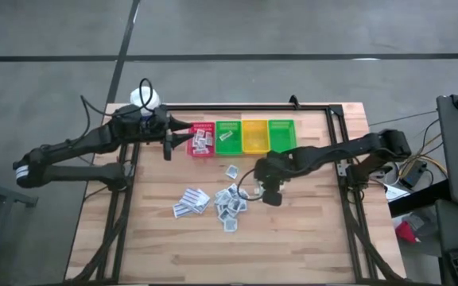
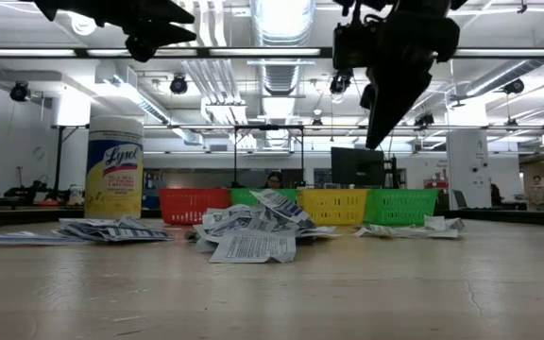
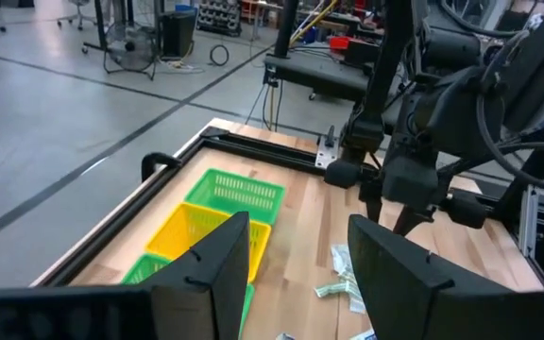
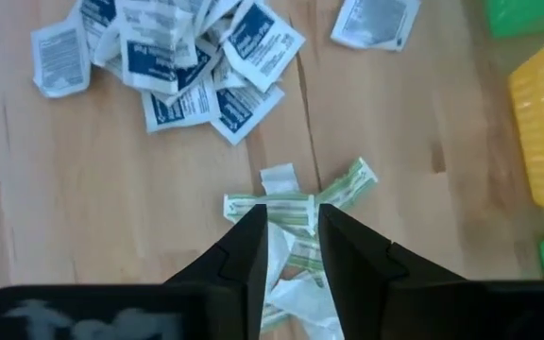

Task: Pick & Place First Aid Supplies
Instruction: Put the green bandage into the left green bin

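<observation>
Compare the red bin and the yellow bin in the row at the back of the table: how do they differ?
Colour: the red bin stands at the left end of the row; the yellow bin is third from the left, between two green ones. Contents: in the high view, the red bin holds several white packets, while the yellow bin shows none. Neighbours: the left hand hovers beside the red bin; the yellow bin has no hand near it. Both are similar small plastic baskets.
</observation>
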Available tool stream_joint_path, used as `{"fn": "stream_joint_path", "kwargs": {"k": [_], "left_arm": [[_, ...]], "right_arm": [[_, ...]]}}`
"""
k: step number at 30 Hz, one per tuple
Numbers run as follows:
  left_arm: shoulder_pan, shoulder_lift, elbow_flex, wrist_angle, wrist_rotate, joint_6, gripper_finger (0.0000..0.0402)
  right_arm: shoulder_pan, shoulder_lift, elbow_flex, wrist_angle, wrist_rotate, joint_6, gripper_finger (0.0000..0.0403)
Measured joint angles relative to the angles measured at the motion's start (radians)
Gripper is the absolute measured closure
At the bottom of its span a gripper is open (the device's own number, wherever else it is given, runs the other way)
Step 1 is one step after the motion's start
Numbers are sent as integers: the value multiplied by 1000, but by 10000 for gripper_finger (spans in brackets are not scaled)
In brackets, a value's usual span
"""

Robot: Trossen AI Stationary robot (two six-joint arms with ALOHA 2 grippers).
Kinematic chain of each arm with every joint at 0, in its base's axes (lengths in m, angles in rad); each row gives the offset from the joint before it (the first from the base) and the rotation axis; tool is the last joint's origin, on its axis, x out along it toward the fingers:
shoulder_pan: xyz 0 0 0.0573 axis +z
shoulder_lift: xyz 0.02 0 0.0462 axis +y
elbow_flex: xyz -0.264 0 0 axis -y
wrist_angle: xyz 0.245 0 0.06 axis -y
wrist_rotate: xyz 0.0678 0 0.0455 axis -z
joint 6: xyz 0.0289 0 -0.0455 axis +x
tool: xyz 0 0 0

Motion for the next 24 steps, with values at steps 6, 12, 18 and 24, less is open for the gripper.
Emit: {"fn": "stream_joint_path", "kwargs": {"k": [6,12,18,24], "left_arm": [[0,-13,-2,-46,0,0,227],[0,-13,-2,-53,0,12,227],[0,-15,-10,-52,0,17,227],[0,-22,-32,-54,0,17,227]], "right_arm": [[-1,60,1,3,-47,39,283],[-3,126,-6,5,-56,30,267],[-31,184,-7,18,-55,26,261],[-84,217,-9,62,-50,36,270]]}}
